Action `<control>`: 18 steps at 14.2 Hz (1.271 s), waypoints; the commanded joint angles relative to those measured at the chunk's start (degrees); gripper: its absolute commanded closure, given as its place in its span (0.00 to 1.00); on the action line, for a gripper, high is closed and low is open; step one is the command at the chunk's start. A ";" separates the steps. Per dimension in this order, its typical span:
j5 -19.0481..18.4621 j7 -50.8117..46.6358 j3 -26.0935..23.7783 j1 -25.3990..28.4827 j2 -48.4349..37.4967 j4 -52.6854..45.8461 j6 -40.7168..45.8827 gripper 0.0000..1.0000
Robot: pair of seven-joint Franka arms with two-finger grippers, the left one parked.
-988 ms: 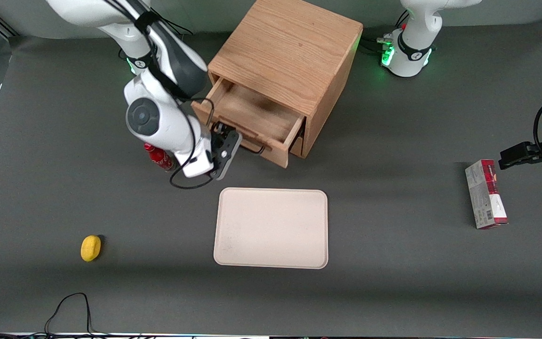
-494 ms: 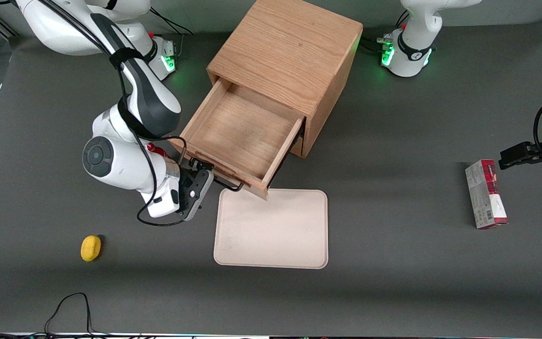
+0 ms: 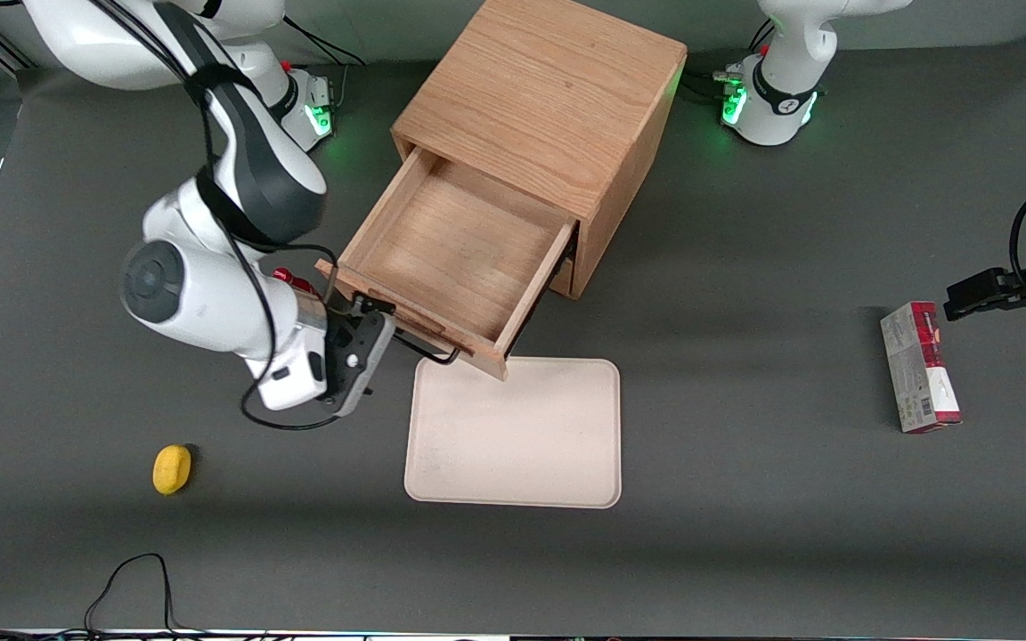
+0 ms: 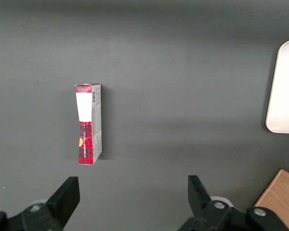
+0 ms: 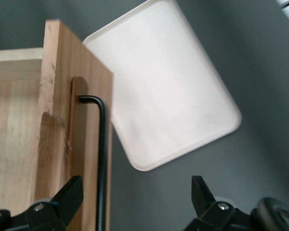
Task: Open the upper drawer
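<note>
The upper drawer (image 3: 455, 245) of the wooden cabinet (image 3: 540, 89) stands pulled far out, its plain wood interior bare. Its front corner overhangs the tray's edge. The thin black wire handle (image 3: 424, 343) runs along the drawer front (image 5: 86, 144). My right gripper (image 3: 377, 313) is at the handle's end toward the working arm, in front of the drawer. Its fingers are open wide. In the right wrist view the handle (image 5: 102, 159) passes between the fingers (image 5: 70, 195), close to one of them, and the gripper (image 5: 135, 202) holds nothing. The lower drawer is hidden under the upper one.
A cream tray (image 3: 513, 432) lies on the table nearer the front camera than the drawer; it also shows in the right wrist view (image 5: 168, 91). A red bottle (image 3: 295, 283) stands beside my arm. A yellow object (image 3: 172, 468) lies toward the working arm's end, and a red-and-white box (image 3: 920, 367) toward the parked arm's.
The upper drawer has gone from partly open to far out, drawn toward the front camera with my gripper at its handle. In the last half second the drawer stayed still and my wrist shifted slightly.
</note>
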State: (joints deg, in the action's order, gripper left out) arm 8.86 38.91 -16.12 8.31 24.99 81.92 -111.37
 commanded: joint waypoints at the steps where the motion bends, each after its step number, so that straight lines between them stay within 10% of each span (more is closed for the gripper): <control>1: -1.82 -0.42 5.72 0.22 -4.76 -1.85 1.78 0.00; 3: -8.04 0.90 9.08 0.22 -4.08 -7.96 1.95 0.00; 7: -5.80 -7.74 13.54 -1.63 -5.47 -9.24 10.01 0.00; 11: -2.71 -31.14 19.27 -1.54 -17.32 7.00 10.73 0.00; 18: -7.63 -39.35 21.48 -1.36 -34.11 23.45 15.83 0.00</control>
State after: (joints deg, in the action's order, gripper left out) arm 2.79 2.12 5.53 6.23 -1.40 97.44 -95.05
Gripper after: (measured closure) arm 0.000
